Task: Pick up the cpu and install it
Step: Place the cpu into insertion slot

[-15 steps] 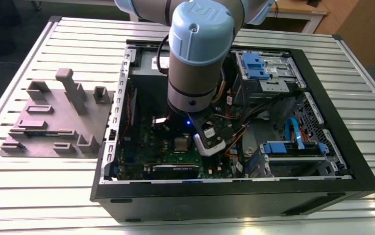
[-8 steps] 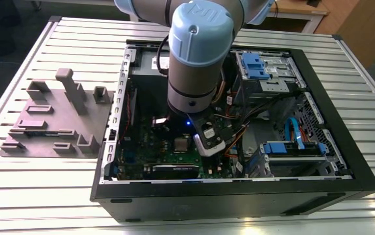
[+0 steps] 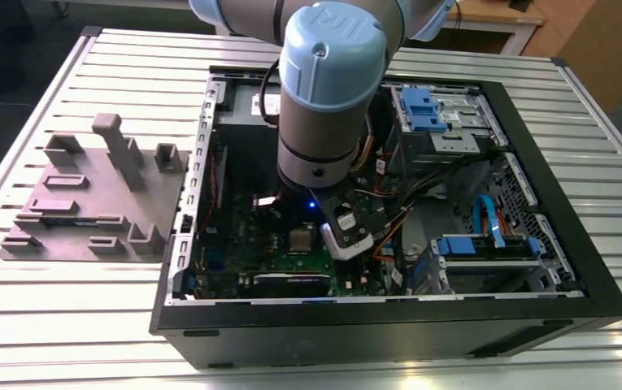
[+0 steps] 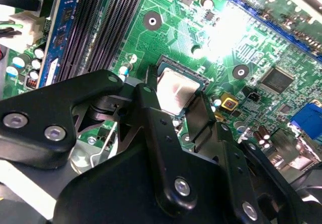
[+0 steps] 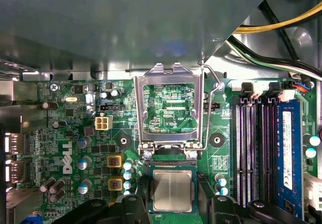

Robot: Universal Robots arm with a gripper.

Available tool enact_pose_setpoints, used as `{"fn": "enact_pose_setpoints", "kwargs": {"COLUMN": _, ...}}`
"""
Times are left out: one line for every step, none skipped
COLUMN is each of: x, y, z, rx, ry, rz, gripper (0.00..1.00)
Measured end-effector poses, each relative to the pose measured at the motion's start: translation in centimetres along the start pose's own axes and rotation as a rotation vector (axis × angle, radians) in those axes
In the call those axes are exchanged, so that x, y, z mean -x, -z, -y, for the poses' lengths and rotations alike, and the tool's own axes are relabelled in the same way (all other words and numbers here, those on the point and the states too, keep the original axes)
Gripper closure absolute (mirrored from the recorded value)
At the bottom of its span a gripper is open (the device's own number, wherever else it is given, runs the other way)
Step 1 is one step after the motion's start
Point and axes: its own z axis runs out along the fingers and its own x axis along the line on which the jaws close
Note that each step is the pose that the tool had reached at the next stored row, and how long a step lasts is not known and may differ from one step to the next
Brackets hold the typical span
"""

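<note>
Fingers (image 4: 151, 118): narrow, clamped on cpu (image 5: 172, 191) edges
Cpu: in socket (image 5: 173, 168), beside open frame (image 5: 168, 75)
Care: hold level, corners aligned

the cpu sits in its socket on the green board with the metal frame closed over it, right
No: the metal frame is swung open, clear of the cpu, as the first wrist view shows. The rest holds.
</note>
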Motion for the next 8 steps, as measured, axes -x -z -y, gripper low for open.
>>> {"fn": "enact_pose_setpoints", "kwargs": {"x": 0.00, "y": 0.00, "z": 0.00, "rx": -0.0002, "ry": 0.000, "rz": 0.0000, "gripper": 0.53}}
{"fn": "enact_pose_setpoints", "kwargs": {"x": 0.00, "y": -0.01, "z": 0.00, "rx": -0.0001, "ry": 0.000, "rz": 0.0000, "gripper": 0.53}}
{"fn": "enact_pose_setpoints", "kwargs": {"x": 0.00, "y": -0.01, "z": 0.00, "rx": -0.0001, "ry": 0.000, "rz": 0.0000, "gripper": 0.53}}
{"fn": "enact_pose_setpoints", "kwargs": {"x": 0.00, "y": -0.01, "z": 0.00, "rx": 0.0003, "ry": 0.000, "rz": 0.0001, "gripper": 0.53}}
{"fn": "enact_pose_setpoints", "kwargs": {"x": 0.00, "y": 0.03, "z": -0.01, "rx": 0.0011, "ry": 0.001, "rz": 0.0002, "gripper": 0.53}}
{"fn": "enact_pose_setpoints", "kwargs": {"x": 0.00, "y": 0.10, "z": -0.02, "rx": 0.0025, "ry": 0.002, "rz": 0.0005, "gripper": 0.53}}
{"fn": "enact_pose_setpoints", "kwargs": {"x": 0.00, "y": 0.18, "z": -0.04, "rx": 0.0040, "ry": 0.004, "rz": 0.0008, "gripper": 0.53}}
{"fn": "enact_pose_setpoints", "kwargs": {"x": 0.00, "y": 0.25, "z": -0.04, "rx": 0.0043, "ry": 0.007, "rz": 0.0007, "gripper": 0.53}}
